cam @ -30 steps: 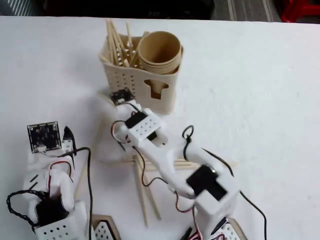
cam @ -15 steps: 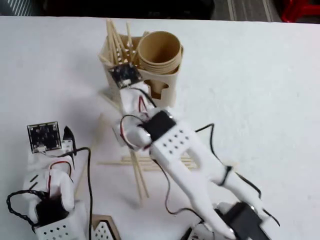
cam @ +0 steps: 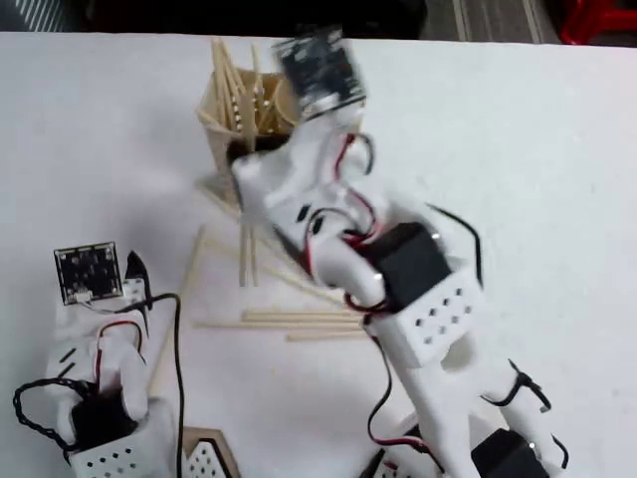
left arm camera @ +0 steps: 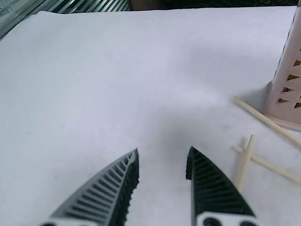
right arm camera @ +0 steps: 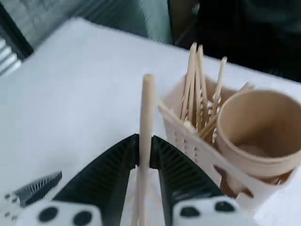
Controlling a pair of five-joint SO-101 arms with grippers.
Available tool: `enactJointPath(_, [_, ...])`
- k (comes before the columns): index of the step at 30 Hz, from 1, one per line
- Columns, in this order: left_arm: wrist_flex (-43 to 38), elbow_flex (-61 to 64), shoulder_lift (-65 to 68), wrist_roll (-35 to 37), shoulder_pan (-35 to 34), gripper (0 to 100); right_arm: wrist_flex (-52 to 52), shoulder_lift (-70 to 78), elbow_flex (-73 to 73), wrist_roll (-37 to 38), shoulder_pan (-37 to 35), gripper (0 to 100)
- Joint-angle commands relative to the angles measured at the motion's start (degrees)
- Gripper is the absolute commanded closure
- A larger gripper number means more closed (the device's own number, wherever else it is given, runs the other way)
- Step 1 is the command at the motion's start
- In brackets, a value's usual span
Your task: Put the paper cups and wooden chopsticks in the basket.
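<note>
The right gripper point(right arm camera: 145, 141) pinches two chopsticks point(right arm camera: 147, 103) between its fingers; the sticks stand upright out of the jaws, just beside the basket point(right arm camera: 188, 136). The basket holds a bunch of chopsticks point(right arm camera: 200, 80) and, next to them, a cup point(right arm camera: 256, 127). In the high view the right arm point(cam: 398, 269) extends over the basket point(cam: 217, 118), which stands at about 11 o'clock on the table point(cam: 537, 149). Loose chopsticks point(cam: 299, 319) lie scattered near the table's centre, at 6 o'clock from the basket. The left gripper point(left arm camera: 163, 157) is at 8 o'clock on the table, its fingers spread apart above the surface, with the loose chopsticks at its 3 o'clock.
</note>
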Motion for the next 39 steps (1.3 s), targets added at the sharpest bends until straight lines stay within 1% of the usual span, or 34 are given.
enactJointPath(1, [-0.3, -0.3, -0.6, 0.3, -0.3, 82, -8.4, -2.2, -3.7, 0.5, 3.4, 98.1])
enactJointPath(7, [-0.3, -0.3, -0.6, -0.4, -0.3, 82, -22.7, -1.3, -3.6, 0.5, 6.1, 98.1])
enactJointPath(9, [-0.3, -0.3, -0.6, -1.8, -0.3, 82, -27.0, 0.5, -3.9, 0.5, 7.3, 98.1])
enactJointPath(12, [-0.3, -0.2, -0.6, -2.0, -0.3, 82, -33.0, 4.4, -3.9, 0.5, 8.9, 98.1])
enactJointPath(16, [-0.3, -0.2, -0.6, -2.0, -0.3, 82, -39.0, 11.3, -4.0, 0.5, 10.9, 98.1])
enactJointPath(20, [-0.3, -0.2, -0.6, -2.1, -0.3, 82, -41.5, 18.0, -4.0, 0.5, 12.1, 98.1])
enactJointPath(22, [-0.3, -0.2, -0.6, -2.1, -0.3, 82, -41.3, 20.2, -4.0, 1.1, 12.2, 98.1])
enactJointPath(26, [-0.3, -0.2, -0.6, -2.1, -0.3, 82, -39.1, 21.0, -3.8, 8.4, 11.4, 98.1])
enactJointPath(30, [-0.3, -0.2, -0.6, -2.2, -0.3, 82, -33.7, 19.0, -4.9, 9.9, 10.0, 97.9])
enactJointPath(32, [-0.3, -0.2, -0.6, -2.2, -0.3, 82, -29.6, 17.3, -5.2, 9.9, 9.5, 95.0])
enactJointPath(36, [-0.3, -0.2, -0.6, -2.2, -0.3, 82, -20.3, 13.6, -5.3, 9.9, 7.7, 84.8])
enactJointPath(39, [-0.3, -0.2, -0.6, -2.2, -0.3, 82, -13.8, 11.3, -5.3, 9.9, 7.1, 82.6])
